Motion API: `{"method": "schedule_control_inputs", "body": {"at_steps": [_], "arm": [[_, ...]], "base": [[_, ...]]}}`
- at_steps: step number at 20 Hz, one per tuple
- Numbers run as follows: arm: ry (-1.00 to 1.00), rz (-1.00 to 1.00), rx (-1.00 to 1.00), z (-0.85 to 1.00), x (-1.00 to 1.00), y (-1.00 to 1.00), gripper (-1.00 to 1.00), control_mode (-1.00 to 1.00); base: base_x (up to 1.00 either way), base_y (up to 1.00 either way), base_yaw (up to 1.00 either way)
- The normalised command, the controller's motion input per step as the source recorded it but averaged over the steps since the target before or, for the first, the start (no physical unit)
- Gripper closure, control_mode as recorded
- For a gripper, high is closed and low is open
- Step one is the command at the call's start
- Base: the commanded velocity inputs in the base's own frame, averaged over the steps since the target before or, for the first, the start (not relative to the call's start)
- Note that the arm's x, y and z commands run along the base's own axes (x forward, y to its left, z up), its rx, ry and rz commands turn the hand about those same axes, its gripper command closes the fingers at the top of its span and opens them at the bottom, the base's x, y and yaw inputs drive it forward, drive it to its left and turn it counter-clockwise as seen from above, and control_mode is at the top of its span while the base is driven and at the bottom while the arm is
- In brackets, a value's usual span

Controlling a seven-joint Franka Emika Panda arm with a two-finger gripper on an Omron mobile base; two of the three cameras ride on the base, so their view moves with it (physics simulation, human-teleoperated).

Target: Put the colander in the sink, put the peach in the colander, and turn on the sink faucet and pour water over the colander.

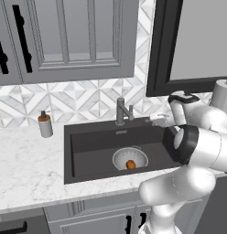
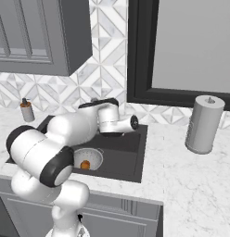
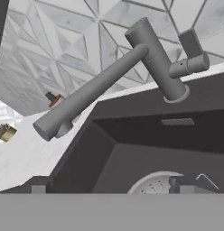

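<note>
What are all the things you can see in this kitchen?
Dark charcoal sink: one, set in the white marble counter.
Round silvery holed colander: one, on the sink floor.
Small orange peach: one, inside the colander.
Dark grey metal faucet: one, behind the sink.
White soap dispenser, orange-brown top: one, left of the sink.
Grey paper towel roll: one, right of the sink.
Robot's white arm: one; claw open.
</note>
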Motion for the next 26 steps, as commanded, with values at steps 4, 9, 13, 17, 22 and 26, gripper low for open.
{"method": "schedule_control_inputs", "body": {"at_steps": [4, 9, 13, 17, 22, 26], "arm": [[-0.01, 0.00, 0.00, 0.24, 0.59, -0.06, -1.00, -1.00], [0.00, 0.00, 0.00, 0.19, 0.44, -0.04, -1.00, -1.00], [0.00, 0.00, 0.00, 0.02, 0.24, 0.00, -1.00, -1.00], [0.00, 0.00, 0.00, 0.00, 0.19, 0.00, -1.00, -1.00], [0.00, 0.00, 0.00, 0.00, 0.37, 0.02, -1.00, -1.00], [0.00, 0.00, 0.00, 0.00, 0.23, 0.09, -1.00, -1.00]], "base": [[0.00, 0.00, 0.00], [0.00, 0.00, 0.00], [0.00, 0.00, 0.00], [0.00, 0.00, 0.00], [0.00, 0.00, 0.00], [0.00, 0.00, 0.00]]}}
